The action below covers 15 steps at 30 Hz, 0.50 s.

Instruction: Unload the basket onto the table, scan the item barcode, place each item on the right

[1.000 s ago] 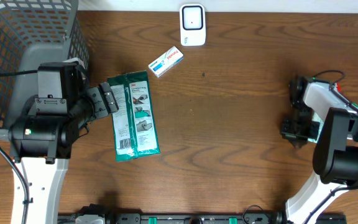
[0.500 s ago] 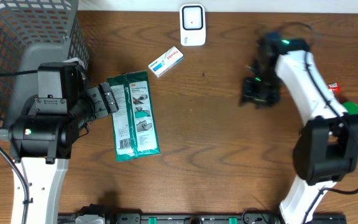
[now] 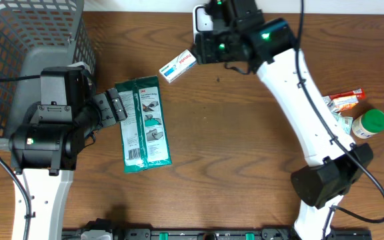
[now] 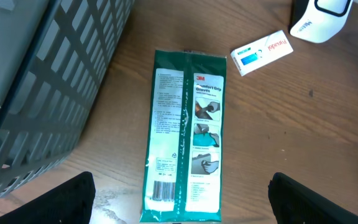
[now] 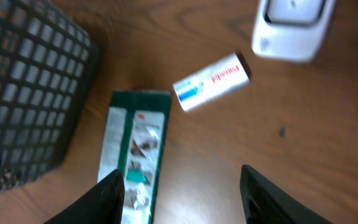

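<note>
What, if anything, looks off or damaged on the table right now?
Nothing stands out. The green glove pack lies flat and intact beside the basket; the small white box sits skewed near the scanner, undamaged. No spills.

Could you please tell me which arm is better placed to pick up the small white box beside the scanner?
Right, I'd judge. The right fingers, open, hang near the small white box and the scanner, both in its wrist view. The left fingers are open over the green packet, farther off.
</note>
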### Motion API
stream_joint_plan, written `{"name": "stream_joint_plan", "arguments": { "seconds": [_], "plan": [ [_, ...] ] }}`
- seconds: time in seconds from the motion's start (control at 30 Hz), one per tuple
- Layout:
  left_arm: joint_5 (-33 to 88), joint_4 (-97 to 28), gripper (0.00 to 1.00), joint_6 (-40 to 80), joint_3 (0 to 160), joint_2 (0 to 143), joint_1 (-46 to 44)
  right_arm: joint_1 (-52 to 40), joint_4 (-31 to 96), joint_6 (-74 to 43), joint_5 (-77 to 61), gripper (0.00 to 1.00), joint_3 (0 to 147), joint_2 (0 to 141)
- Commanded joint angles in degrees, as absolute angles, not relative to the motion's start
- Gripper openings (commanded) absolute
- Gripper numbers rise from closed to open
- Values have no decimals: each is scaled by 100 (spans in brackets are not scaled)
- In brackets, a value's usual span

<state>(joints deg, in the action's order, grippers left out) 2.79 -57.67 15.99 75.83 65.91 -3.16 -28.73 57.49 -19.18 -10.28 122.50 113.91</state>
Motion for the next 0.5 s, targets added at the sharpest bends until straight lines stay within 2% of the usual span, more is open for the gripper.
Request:
{"name": "stream_joint_plan", "arguments": {
  "seconds": [0.0,0.13,0.2,0.23,0.27,0.33,0.37,0.43,0.47],
  "plan": [
    [231,-5782,90,1485,7634,6591,-309,-3098,5354,-2053,-615,56,12272,11692],
    [231,-5782,90,1485,7636,6591,-307,-3404,4700,-1804,-137,57,12272,12204],
    [231,-5782,90,1485,7634,6591,-307,-3586,4276,-1540,167,54,12272,12567],
    [231,-5782,90,1485,7636,6591,-309,-3640,4108,-1500,248,46,12272,12715],
    [231,-5782,90,1485,7634,6591,-309,-3677,3964,-1452,252,31,12272,12857],
    [231,-5782,90,1485,7636,6591,-309,-3710,3739,-1380,207,25,12274,13089],
    [231,-5782,90,1485,7634,6591,-309,-3712,3586,-1225,148,27,12274,13211],
    [231,-5782,90,1485,7634,6591,-309,-3739,3179,-880,102,40,12274,13452],
    [231,-5782,90,1485,7634,6591,-309,-3767,2952,-683,152,43,12274,13587]
  ]
}}
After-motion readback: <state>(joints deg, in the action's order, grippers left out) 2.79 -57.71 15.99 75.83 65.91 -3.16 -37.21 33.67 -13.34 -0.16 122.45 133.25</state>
